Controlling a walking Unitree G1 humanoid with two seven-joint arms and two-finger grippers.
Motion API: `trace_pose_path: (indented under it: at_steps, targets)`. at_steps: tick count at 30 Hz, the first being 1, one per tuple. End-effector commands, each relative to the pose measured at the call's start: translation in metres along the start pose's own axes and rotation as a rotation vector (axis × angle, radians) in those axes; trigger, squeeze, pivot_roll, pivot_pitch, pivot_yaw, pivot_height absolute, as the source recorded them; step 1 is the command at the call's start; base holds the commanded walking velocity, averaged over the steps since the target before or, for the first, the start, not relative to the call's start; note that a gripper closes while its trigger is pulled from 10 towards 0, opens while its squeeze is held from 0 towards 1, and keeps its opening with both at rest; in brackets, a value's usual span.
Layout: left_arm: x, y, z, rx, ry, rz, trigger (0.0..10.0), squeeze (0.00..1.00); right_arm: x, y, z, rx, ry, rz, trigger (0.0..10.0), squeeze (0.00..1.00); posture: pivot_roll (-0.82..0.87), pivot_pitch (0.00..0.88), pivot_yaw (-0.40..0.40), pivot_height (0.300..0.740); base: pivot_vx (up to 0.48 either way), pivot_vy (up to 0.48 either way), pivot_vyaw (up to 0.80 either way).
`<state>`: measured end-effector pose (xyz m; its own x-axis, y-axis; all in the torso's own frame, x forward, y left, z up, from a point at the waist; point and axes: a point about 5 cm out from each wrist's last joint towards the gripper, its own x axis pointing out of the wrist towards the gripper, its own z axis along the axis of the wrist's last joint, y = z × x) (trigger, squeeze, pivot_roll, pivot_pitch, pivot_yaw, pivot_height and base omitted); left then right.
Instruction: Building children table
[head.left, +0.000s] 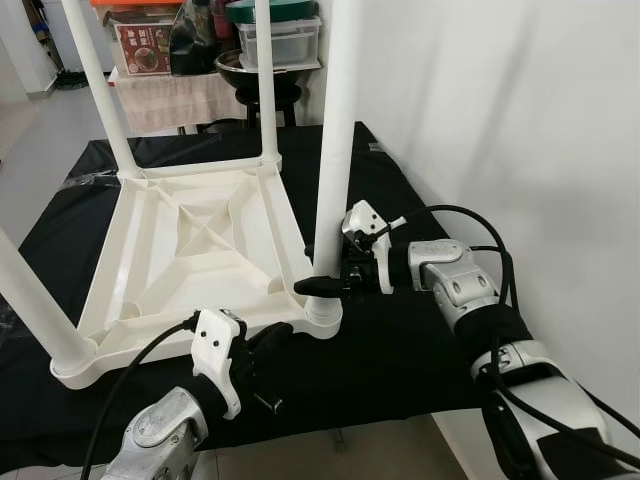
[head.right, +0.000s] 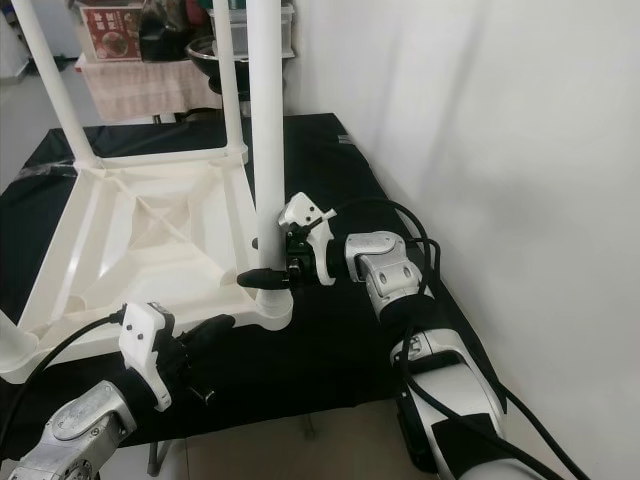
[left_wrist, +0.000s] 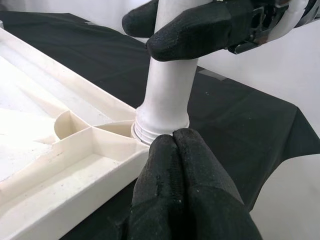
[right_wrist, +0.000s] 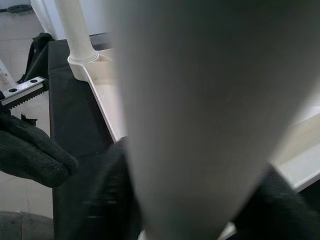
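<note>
A white plastic children's table (head.left: 190, 240) lies upside down on a black-covered work table (head.left: 400, 350). Its legs stand up at the corners. My right gripper (head.left: 306, 268) is shut on the near-right leg (head.left: 332, 150), just above its corner socket (head.left: 323, 315). In the left wrist view its black fingers (left_wrist: 190, 30) wrap the leg (left_wrist: 167, 95). My left gripper (head.left: 275, 337) is shut with nothing in it. Its fingertips (left_wrist: 175, 145) rest close to the table's near-right corner, just below the socket. The right wrist view has the leg (right_wrist: 195, 115) close up and blurred.
Three other legs stand at the far left (head.left: 100, 80), far right (head.left: 266, 80) and near left (head.left: 30, 295). A white wall (head.left: 520, 100) runs along the right. Boxes (head.left: 150, 40) and a dark bowl (head.left: 250, 70) sit behind the work table. Its front edge is close.
</note>
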<state>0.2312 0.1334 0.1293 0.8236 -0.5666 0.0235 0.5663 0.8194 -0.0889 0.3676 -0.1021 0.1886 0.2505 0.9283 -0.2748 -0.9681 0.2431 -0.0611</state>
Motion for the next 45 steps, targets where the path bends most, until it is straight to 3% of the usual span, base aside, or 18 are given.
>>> trace_pose_path:
  at_steps: [1, 13, 15, 16, 17, 18, 19, 21, 23, 29, 30, 32, 33, 35, 39, 42, 43, 45]
  targets:
    - [-0.001, -0.002, 0.0, 0.011, 0.009, -0.003, 10.0, 0.0, 0.004, 0.004, -0.01, 0.027, 0.022, 0.05, 0.0, 0.0, 0.06, 0.0, -0.05, 0.74, 0.0, 0.0, 0.0]
    - [-0.002, 0.0, 0.002, 0.047, 0.009, 0.019, 10.0, 0.0, -0.011, -0.006, -0.034, 0.079, 0.056, -0.179, 0.0, 0.0, 0.05, 0.0, -0.048, 0.74, 0.0, 0.0, 0.0]
    - [-0.005, 0.002, 0.003, 0.057, 0.004, 0.037, 10.0, 0.0, -0.011, -0.005, -0.057, 0.152, 0.149, -0.487, 0.0, 0.0, 0.03, 0.0, -0.042, 0.74, 0.0, 0.0, 0.0]
    - [-0.005, 0.002, 0.003, 0.057, 0.004, 0.037, 10.0, 0.0, -0.011, -0.005, -0.057, 0.152, 0.149, -0.487, 0.0, 0.0, 0.03, 0.0, -0.042, 0.74, 0.0, 0.0, 0.0]
    - [-0.006, 0.004, 0.003, 0.06, 0.002, 0.045, 10.0, 0.0, -0.005, 0.004, -0.064, 0.334, 0.121, -0.742, 0.0, 0.0, 0.02, 0.009, -0.023, 0.74, 0.0, 0.0, 0.0]
    - [-0.006, 0.004, 0.003, 0.06, 0.002, 0.045, 10.0, 0.0, -0.005, 0.004, -0.064, 0.334, 0.121, -0.742, 0.0, 0.0, 0.02, 0.009, -0.023, 0.74, 0.0, 0.0, 0.0]
    - [-0.006, 0.006, 0.004, 0.066, 0.003, 0.049, 10.0, 0.0, -0.002, 0.019, -0.065, 0.355, 0.134, -0.89, 0.0, 0.0, 0.02, 0.0, -0.015, 0.74, 0.0, 0.0, 0.0]
    - [-0.006, 0.006, 0.004, 0.066, 0.003, 0.049, 10.0, 0.0, -0.002, 0.019, -0.065, 0.355, 0.134, -0.89, 0.0, 0.0, 0.02, 0.0, -0.015, 0.74, 0.0, 0.0, 0.0]
    - [-0.003, 0.008, 0.003, 0.07, 0.006, 0.047, 10.0, 0.0, 0.014, 0.036, -0.058, 0.321, 0.134, -0.924, 0.0, 0.0, 0.02, 0.0, -0.014, 0.74, 0.0, 0.0, 0.0]
    - [-0.001, 0.008, 0.003, 0.07, 0.007, 0.047, 10.0, 0.0, 0.026, 0.029, -0.054, 0.273, 0.145, -0.879, 0.1, 0.0, 0.02, 0.0, -0.03, 0.74, 0.0, 0.0, 0.0]
    - [0.0, 0.008, 0.002, 0.066, -0.001, 0.066, 10.0, 0.0, 0.033, 0.024, -0.048, 0.254, 0.124, -0.839, 10.0, 0.24, 0.03, 0.0, -0.035, 0.74, 0.0, 0.0, 0.0]
    - [0.0, 0.008, 0.002, 0.066, -0.003, 0.072, 10.0, 0.0, 0.035, 0.023, -0.046, 0.251, 0.114, -0.826, 10.0, 0.24, 0.03, 0.0, -0.035, 0.74, 0.0, 0.0, 0.0]
    - [0.0, 0.008, 0.002, 0.066, -0.004, 0.074, 10.0, 0.0, 0.036, 0.023, -0.04, 0.257, 0.096, -0.809, 10.0, 1.0, 0.03, 0.0, -0.038, 0.74, 0.0, 0.0, 0.0]
    - [0.0, 0.008, 0.002, 0.066, -0.004, 0.074, 10.0, 0.0, 0.036, 0.023, -0.04, 0.257, 0.096, -0.809, 10.0, 1.0, 0.03, 0.0, -0.038, 0.74, 0.0, 0.0, 0.0]
    - [0.002, 0.006, 0.001, 0.053, 0.003, 0.047, 10.0, 0.0, 0.04, 0.02, 0.003, 0.201, -0.09, -0.576, 10.0, 1.0, 0.02, 0.0, -0.04, 0.74, 0.0, 0.0, 0.0]
    - [0.003, 0.006, 0.001, 0.051, 0.002, 0.046, 10.0, 0.0, 0.04, 0.021, 0.009, 0.169, -0.111, -0.513, 10.0, 1.0, 0.02, 0.0, -0.04, 0.74, 0.0, 0.0, 0.0]
    - [0.003, 0.006, 0.001, 0.05, 0.002, 0.045, 10.0, 0.0, 0.038, 0.023, 0.015, 0.103, -0.123, -0.394, 10.0, 0.05, 0.02, 0.0, -0.043, 0.74, 0.0, 0.0, 0.0]
    - [0.003, 0.005, 0.001, 0.049, 0.001, 0.046, 10.0, 0.0, 0.036, 0.024, 0.016, 0.053, -0.114, -0.27, 10.0, 0.0, 0.03, 0.0, -0.045, 0.74, 0.0, 0.0, 0.0]
